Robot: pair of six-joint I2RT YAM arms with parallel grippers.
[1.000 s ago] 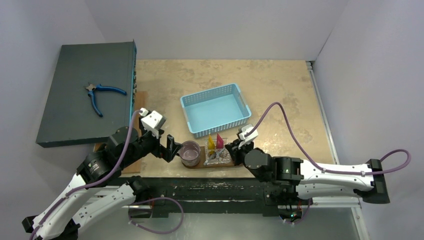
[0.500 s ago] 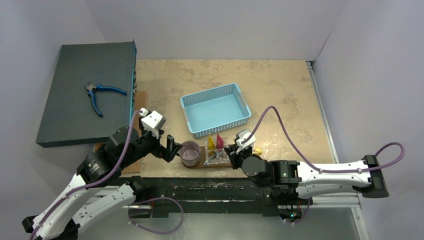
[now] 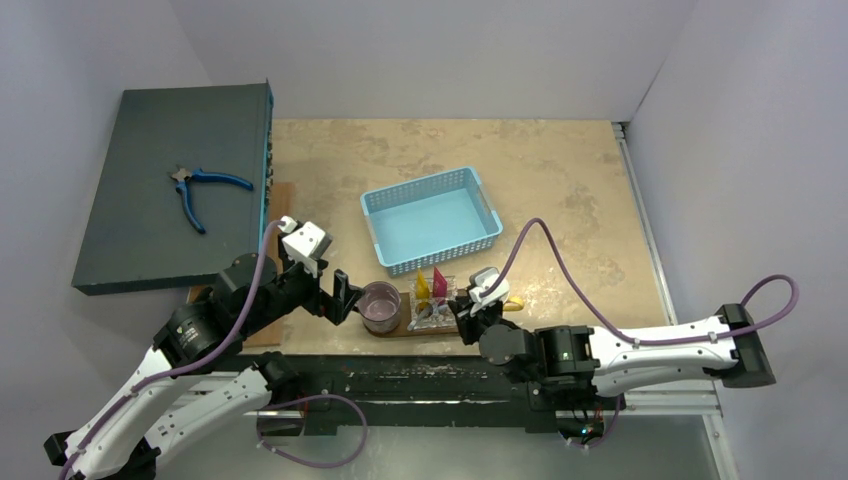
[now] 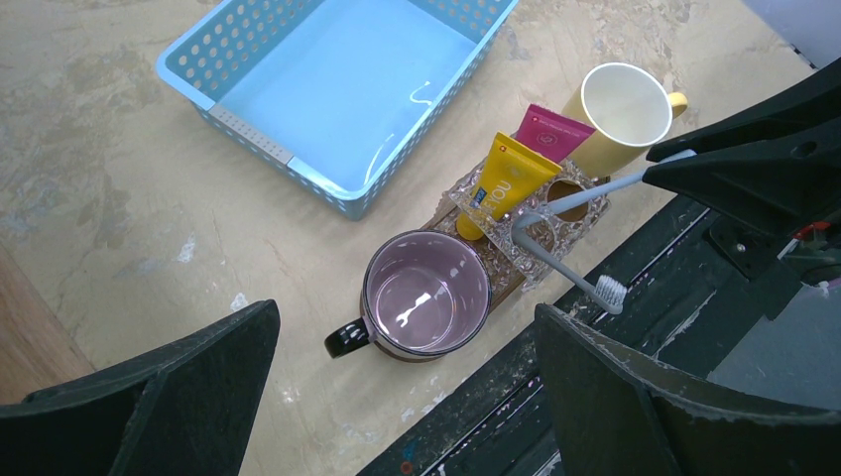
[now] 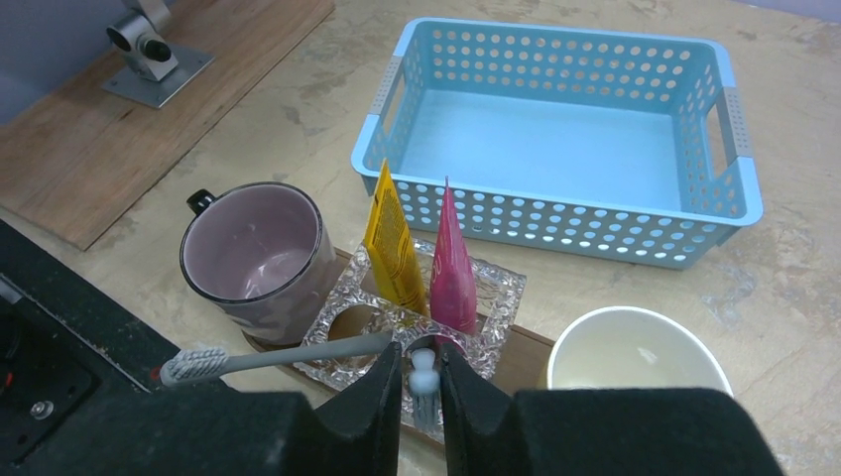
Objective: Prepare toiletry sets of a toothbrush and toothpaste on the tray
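The dark brown tray (image 5: pixel 528 349) lies at the table's near edge and shows in the top view (image 3: pixel 398 329). On it stands a clear glass holder (image 5: pixel 496 288) with the yellow tube (image 5: pixel 394 248) and the pink tube (image 5: pixel 451 270) upright in it. A grey toothbrush (image 5: pixel 283 353) leans out of the holder, bristles towards the near edge. My right gripper (image 5: pixel 420 365) is starting to open around a second pale toothbrush (image 4: pixel 595 193), whose far end is at a holder hole. My left gripper (image 4: pixel 405 322) is open and empty above a purple mug (image 4: pixel 426 295).
A yellow cup (image 5: pixel 635 369) stands on the tray's right end. A blue mesh basket (image 3: pixel 432 218) sits behind the tray. A lighter wooden board (image 5: pixel 129 129) lies to the left. Blue-handled pliers (image 3: pixel 200 187) lie on a dark box (image 3: pixel 150 230) at the far left.
My right arm has shifted a little left and nearer with the toothbrush, uncovering the yellow cup in the top view. The left arm has not moved.
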